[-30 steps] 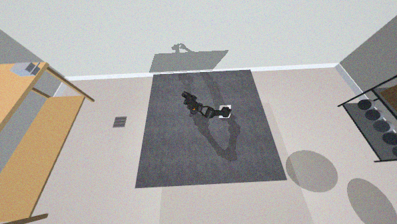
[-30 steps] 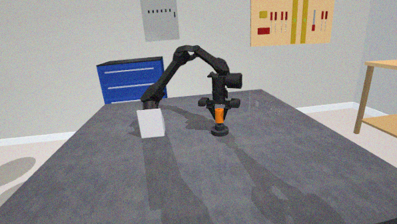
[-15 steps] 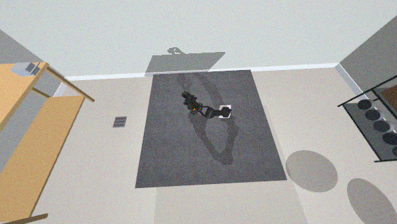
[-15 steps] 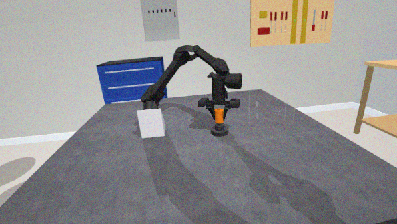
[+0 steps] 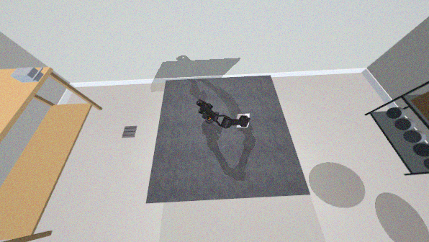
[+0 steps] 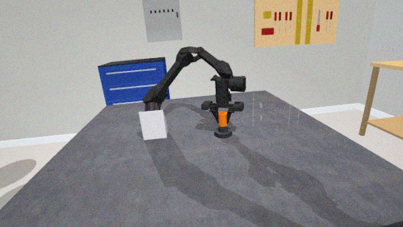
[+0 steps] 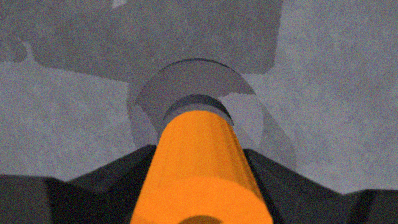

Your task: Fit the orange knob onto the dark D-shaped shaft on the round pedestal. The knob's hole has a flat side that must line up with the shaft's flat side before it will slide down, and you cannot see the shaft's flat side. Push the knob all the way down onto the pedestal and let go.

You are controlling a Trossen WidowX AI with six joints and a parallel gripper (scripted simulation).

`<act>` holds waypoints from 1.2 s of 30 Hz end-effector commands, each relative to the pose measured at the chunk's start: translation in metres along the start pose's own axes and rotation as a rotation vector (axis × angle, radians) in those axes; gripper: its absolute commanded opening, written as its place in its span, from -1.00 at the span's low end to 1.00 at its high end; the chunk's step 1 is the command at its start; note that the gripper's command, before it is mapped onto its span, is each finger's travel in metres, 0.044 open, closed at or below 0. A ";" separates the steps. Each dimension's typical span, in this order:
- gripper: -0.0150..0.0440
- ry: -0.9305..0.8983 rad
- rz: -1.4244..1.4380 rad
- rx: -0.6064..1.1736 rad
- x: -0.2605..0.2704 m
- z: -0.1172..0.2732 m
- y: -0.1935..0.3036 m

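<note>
Directly over round pedestal (image 6: 223,134) (image 7: 195,80) on counter (image 6: 203,162), orange knob (image 5: 209,118) (image 6: 222,119) (image 7: 200,160) upright, long axis near vertical; tool (image 6: 222,119) partly open, clamped around it; knob not seated, collar below still visible; coming move likely small twist about that axis plus downward push, flat alignment can't tell

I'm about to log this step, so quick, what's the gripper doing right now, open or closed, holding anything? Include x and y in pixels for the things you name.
Gripper (image 6: 222,121): closed on the orange knob (image 5: 209,118) (image 6: 222,119) (image 7: 200,155), above the round pedestal (image 6: 223,134) (image 7: 195,75).
</note>
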State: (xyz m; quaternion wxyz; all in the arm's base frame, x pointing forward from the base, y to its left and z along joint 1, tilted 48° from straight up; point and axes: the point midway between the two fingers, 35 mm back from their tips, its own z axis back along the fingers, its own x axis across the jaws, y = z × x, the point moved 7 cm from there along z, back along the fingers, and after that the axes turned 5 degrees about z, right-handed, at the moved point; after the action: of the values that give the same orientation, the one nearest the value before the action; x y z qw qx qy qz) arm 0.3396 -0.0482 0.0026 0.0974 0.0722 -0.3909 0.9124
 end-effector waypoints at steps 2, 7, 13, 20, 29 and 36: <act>-0.49 -0.002 -0.037 -0.006 0.002 -0.004 0.001; -0.49 -0.002 -0.037 -0.006 0.002 -0.007 0.001; -0.49 0.001 -0.032 0.000 0.001 -0.005 0.000; -0.05 0.001 -0.032 0.000 0.001 -0.005 0.000; 0.75 0.001 -0.032 0.000 0.001 -0.005 0.000; 1.00 0.001 -0.032 0.000 0.001 -0.005 0.000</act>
State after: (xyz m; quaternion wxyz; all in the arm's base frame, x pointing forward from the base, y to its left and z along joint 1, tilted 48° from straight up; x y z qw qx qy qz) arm 0.3385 -0.0447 -0.0011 0.1120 0.0779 -0.3895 0.9109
